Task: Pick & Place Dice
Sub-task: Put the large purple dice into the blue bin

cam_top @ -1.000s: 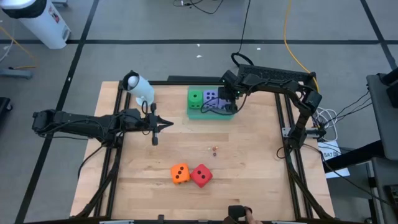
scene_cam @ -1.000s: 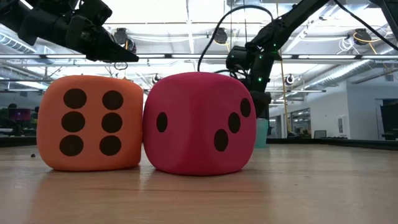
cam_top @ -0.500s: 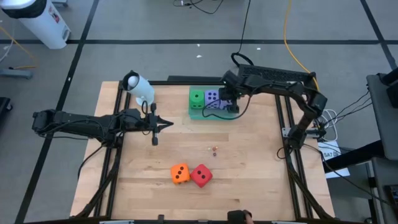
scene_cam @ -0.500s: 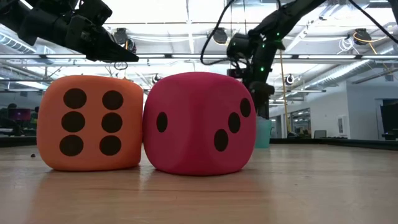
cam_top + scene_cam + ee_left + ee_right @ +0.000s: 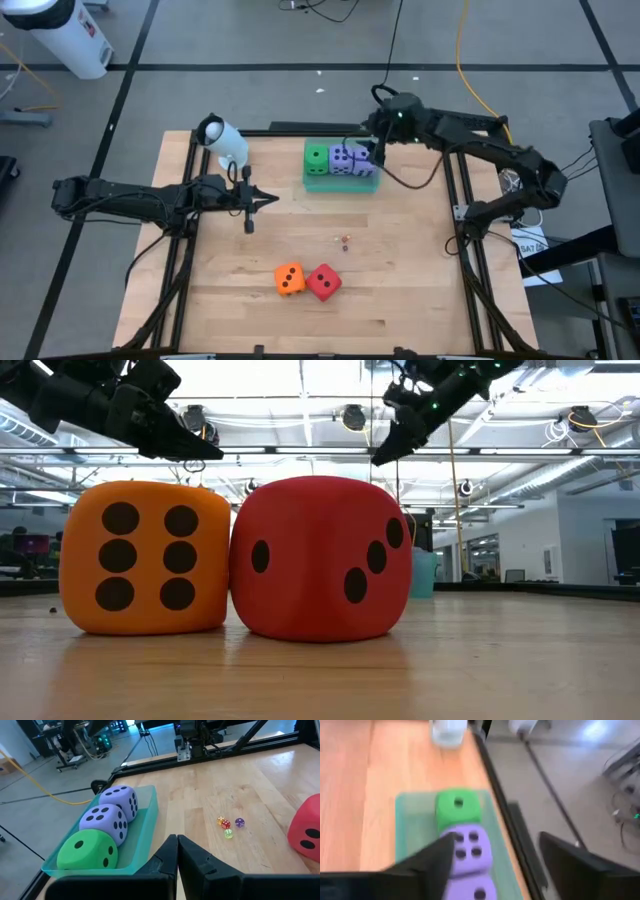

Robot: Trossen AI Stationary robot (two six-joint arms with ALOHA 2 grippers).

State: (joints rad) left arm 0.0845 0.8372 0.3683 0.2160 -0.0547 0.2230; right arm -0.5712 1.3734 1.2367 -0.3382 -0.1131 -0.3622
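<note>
With three dice lined up in the teal tray (image 5: 340,184) (green die (image 5: 316,157), then two purple dice (image 5: 351,158)), the right gripper (image 5: 495,862) is raised above them, fingers apart and empty. The left gripper (image 5: 272,201) waits clenched at mid-table. The orange die (image 5: 289,279) and red die (image 5: 323,282) must still be fetched.

Bright overhead ceiling lights, soft shadows, motion-blurred right wrist view.

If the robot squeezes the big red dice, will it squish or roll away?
The red dice probably squishes a little: its corners look rounded and soft, like foam. It likely stays put, resting on a flat face beside the orange dice.
</note>
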